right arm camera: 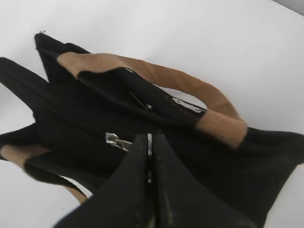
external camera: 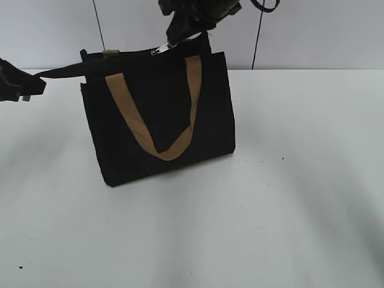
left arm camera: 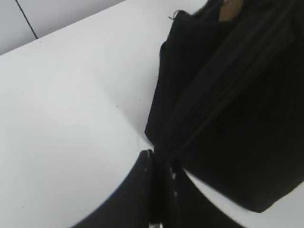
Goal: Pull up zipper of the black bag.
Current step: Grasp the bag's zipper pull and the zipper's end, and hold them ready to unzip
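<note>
Pulling the zipper point(right arm camera: 85, 124) along the top rim of the black bag point(external camera: 162, 120) appears to be the step in hand, with both arms engaged. The bag stands upright on a white surface point(external camera: 288, 198), slightly left of centre in the exterior view, one tan strap handle point(external camera: 157, 114) hanging down its front panel. The left tool point(external camera: 27, 84), high up at the far left of that view, is clenched on the zipper tail strip point(external camera: 60, 73), a narrow black band drawn out taut and nearly level from the bag's upper left corner; the left wrist view shows its two fingers pressed together on the end of that band. The right tool point(external camera: 174, 43) reaches down from above at a slant to the top rim, right of centre. In the right wrist view its fingers point(right arm camera: 137, 180) are closed tight together, apparently gripping the silver zipper pull point(right arm camera: 118, 141), though the exact hold is partly hidden. The next move likely calls for the right arm to draw the pull steadily along the rim line while the left arm keeps the strip tight, so the fabric does not bunch.
</note>
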